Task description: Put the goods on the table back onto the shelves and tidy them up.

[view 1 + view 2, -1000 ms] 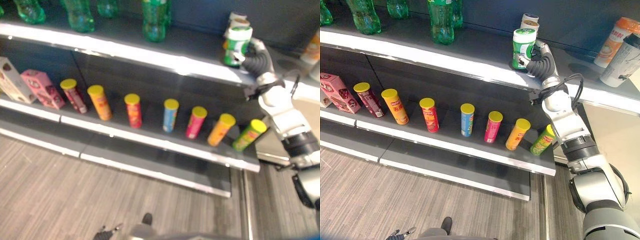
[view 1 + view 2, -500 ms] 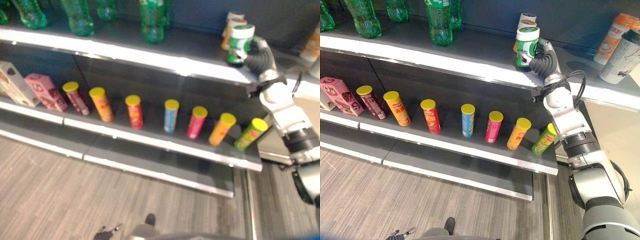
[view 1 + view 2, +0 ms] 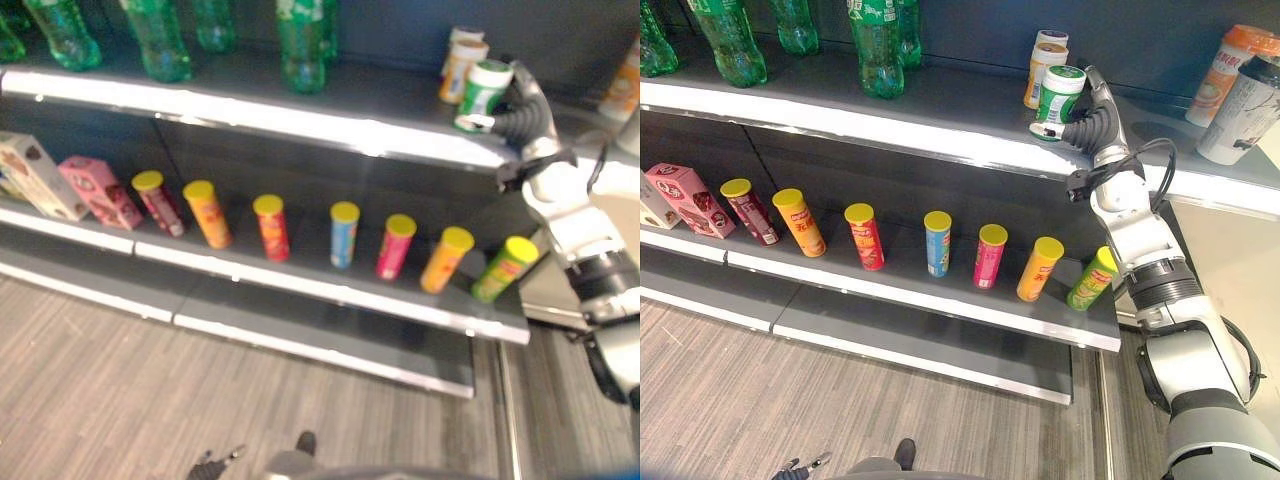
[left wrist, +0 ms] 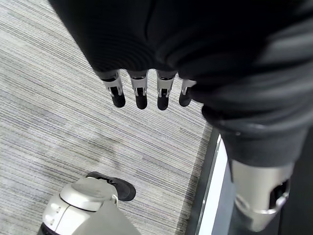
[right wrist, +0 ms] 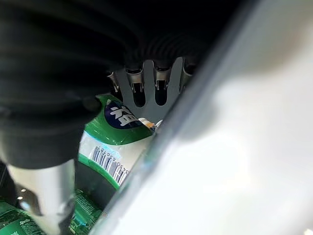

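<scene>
1. Nearest the robot, the left hand (image 4: 142, 93) hung low over the wooden floor (image 3: 790, 400). Its fingers were straight and loose, and it held nothing.

2. A bit farther off, the lower shelf (image 3: 940, 305) had a row of tall chip tubes (image 3: 937, 242) with yellow lids. They stood apart from each other, all upright. Two snack boxes (image 3: 685, 198) stood at the left end.

3. Higher up and farther back, the right hand (image 3: 1090, 112) reached onto the top shelf (image 3: 940, 140). Its fingers were opening to let go of a green and white tub (image 3: 1058, 100).

4. The tub stood upright. Its bottom edge was at the front of the top shelf, just beside two cream cups (image 3: 1045, 68) that stood behind it.

5. The tub looked stiff, smooth and probably light. I think it could slip or tip, so letting go of it gently seemed best.

6. Farthest back on the left stood green soda bottles (image 3: 878, 45). Far to the right stood two drink cups (image 3: 1240, 95).
</scene>
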Controlling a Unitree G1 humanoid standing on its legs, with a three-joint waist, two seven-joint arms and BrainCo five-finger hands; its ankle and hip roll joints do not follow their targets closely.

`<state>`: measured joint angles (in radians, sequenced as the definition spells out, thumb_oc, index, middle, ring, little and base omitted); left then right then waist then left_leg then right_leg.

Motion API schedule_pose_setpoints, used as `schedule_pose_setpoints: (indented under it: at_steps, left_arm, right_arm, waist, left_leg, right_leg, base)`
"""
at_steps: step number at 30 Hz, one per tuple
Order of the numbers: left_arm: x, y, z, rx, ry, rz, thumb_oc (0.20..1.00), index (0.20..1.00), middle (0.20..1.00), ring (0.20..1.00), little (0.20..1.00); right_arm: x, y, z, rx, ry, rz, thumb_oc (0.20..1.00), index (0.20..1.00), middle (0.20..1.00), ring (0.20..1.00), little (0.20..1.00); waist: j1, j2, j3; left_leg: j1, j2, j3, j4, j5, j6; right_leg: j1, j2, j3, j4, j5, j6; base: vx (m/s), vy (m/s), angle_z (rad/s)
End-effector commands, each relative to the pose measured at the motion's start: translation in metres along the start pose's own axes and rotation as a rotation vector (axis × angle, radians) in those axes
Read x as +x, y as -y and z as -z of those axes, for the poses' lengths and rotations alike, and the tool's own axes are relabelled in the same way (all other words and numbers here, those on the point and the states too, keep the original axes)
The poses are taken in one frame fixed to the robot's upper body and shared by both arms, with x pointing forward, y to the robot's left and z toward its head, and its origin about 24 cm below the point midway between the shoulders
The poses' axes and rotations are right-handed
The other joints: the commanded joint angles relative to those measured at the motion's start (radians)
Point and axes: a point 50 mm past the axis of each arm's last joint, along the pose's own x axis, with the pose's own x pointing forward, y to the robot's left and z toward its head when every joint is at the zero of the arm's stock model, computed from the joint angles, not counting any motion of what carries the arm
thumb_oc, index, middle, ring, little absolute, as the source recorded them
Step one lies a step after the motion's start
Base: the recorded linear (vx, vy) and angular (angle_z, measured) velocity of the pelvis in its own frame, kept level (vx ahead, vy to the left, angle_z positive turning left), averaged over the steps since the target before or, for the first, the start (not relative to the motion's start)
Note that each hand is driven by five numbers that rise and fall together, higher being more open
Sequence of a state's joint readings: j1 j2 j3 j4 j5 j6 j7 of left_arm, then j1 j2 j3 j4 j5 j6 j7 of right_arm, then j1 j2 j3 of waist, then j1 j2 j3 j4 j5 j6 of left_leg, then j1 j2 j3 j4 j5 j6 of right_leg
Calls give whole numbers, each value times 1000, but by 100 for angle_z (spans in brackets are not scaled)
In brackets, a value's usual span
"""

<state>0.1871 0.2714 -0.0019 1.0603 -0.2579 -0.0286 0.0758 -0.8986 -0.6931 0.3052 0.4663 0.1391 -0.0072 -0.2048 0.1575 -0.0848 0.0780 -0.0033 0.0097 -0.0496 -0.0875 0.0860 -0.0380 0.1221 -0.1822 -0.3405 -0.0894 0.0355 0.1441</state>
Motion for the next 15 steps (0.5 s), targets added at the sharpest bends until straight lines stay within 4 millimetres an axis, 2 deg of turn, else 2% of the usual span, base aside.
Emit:
schedule_pose_setpoints:
  at_steps: [1,8,15]
  left_arm:
    - [3,-1,-11,51,23,-1,1000,1000,1000,1000,1000]
    - [3,0,-9,37,15,-4,1000,1000,1000,1000,1000]
    - [3,5,-8,11,12,2,1000,1000,1000,1000,1000]
  right_arm:
    - [16,8,-24,18,69,26,1000,1000,1000,1000,1000]
    - [7,4,-32,96,129,15,1000,1000,1000,1000,1000]
    - [-19,10,-43,134,246,50,1000,1000,1000,1000,1000]
  waist:
    - [40,5,-30]
    - [29,1,-29]
    - [17,-3,-23]
  left_leg:
    - [55,33,76,0,-118,-42]
    - [55,32,82,0,-120,-41]
    - [56,32,88,0,-124,-37]
  right_leg:
    - [-28,-56,-25,30,17,37]
    - [-34,-56,-18,30,19,38]
    - [-40,-60,-14,34,20,41]
  base:
    - [0,0,0]
    - [0,0,0]
    - [0,0,0]
